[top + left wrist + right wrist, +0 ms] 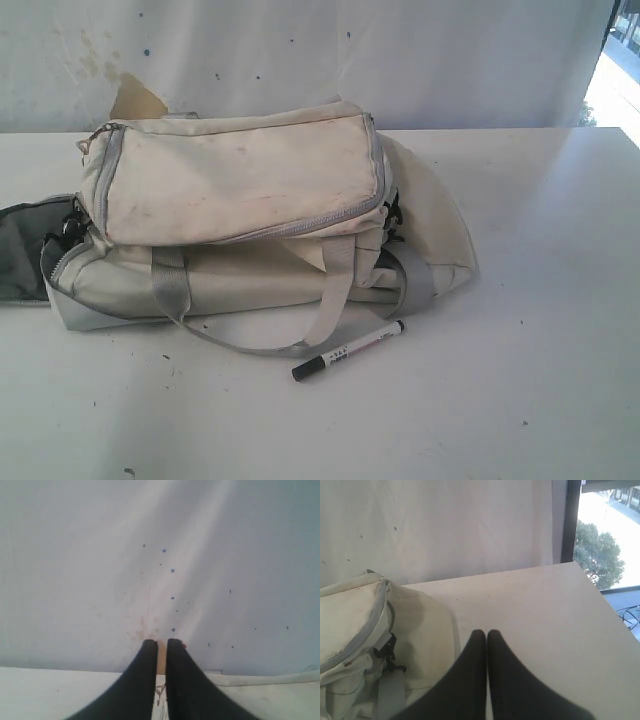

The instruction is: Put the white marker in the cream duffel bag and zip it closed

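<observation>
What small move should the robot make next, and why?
Probably open the right gripper and bring it toward the marker: the marker lies free on the table in front of the bag, and that gripper is shut and empty, away from it.

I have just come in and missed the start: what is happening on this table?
Nothing is being handled yet. The white marker lies on the table in front of the cream duffel bag, which sits untouched. The right tool is shut and empty. The left tool is nearly closed, with only a thin gap, and also empty.
</observation>
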